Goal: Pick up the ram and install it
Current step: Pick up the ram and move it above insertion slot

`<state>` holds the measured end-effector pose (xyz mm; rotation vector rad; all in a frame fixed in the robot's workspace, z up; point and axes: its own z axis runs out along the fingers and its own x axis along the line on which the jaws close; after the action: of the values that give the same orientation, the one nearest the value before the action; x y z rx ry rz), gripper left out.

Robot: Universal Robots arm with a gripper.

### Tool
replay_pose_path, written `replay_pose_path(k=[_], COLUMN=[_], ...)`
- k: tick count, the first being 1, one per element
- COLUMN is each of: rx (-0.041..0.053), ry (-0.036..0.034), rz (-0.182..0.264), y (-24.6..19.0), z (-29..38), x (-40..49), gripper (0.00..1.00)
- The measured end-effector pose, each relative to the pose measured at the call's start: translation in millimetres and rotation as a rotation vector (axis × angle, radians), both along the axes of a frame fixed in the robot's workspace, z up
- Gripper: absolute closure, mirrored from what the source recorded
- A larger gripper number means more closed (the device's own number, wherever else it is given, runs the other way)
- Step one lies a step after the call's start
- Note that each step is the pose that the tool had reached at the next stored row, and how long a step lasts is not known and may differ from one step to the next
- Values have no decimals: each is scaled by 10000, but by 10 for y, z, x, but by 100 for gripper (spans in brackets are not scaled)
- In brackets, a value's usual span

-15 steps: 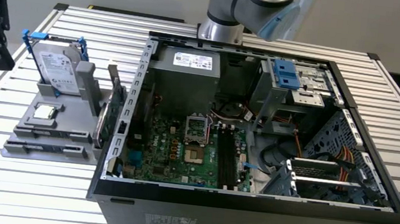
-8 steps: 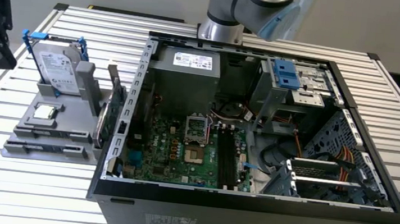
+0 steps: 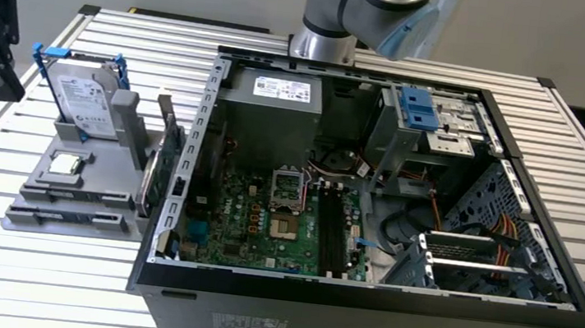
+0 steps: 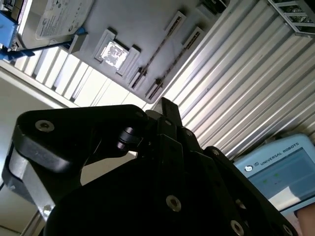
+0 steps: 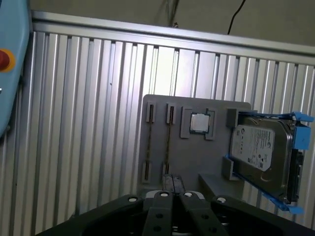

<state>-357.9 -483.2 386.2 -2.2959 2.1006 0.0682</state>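
Note:
The ram (image 5: 168, 142) stands on edge as a thin dark strip in a slot of the grey holder (image 5: 197, 162), in the slot nearer the silver processor chip (image 5: 199, 123). In the exterior view the ram (image 3: 79, 198) is a dark strip near the holder's front, to the left of the open computer case (image 3: 365, 305). My gripper (image 5: 172, 181) hovers high above the holder's near edge. Its two black fingers are pressed together with nothing between them. In the exterior view the gripper (image 3: 1, 85) hangs at the far left. The motherboard's long black memory slots (image 3: 330, 236) lie inside the case.
A hard drive (image 3: 84, 103) in a blue frame stands at the holder's back. A green expansion card (image 3: 165, 170) stands between holder and case. The slatted aluminium table (image 3: 27, 266) spreads all around. A pendant with a red button (image 5: 4, 59) lies off the table edge.

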Motion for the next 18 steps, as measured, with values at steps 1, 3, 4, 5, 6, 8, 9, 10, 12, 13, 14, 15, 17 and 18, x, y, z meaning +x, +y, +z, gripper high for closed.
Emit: replay_pose_path(k=[1, 3, 4, 5, 6, 8, 9, 10, 12, 13, 14, 15, 17, 18], rx=[0, 0, 0, 0, 1, 1, 1, 1, 1, 1, 1, 1, 2, 1], ry=[0, 0, 0, 0, 0, 0, 0, 0, 0, 0, 0, 0, 0, 0], rz=[-4, -14, -19, -24, -28, -38, -43, -47, -57, -62, -66, -71, -81, -85], y=[0, 0, 0, 0, 0, 0, 0, 0, 0, 0, 0, 0, 0, 0], z=[0, 0, 0, 0, 0, 0, 0, 0, 0, 0, 0, 0, 0, 0], x=[0, 0, 0, 0, 0, 0, 0, 0, 0, 0, 0, 0, 0, 0], gripper=[100, 100, 0, 0, 0, 0, 0, 0, 0, 0, 0, 0, 0, 0])
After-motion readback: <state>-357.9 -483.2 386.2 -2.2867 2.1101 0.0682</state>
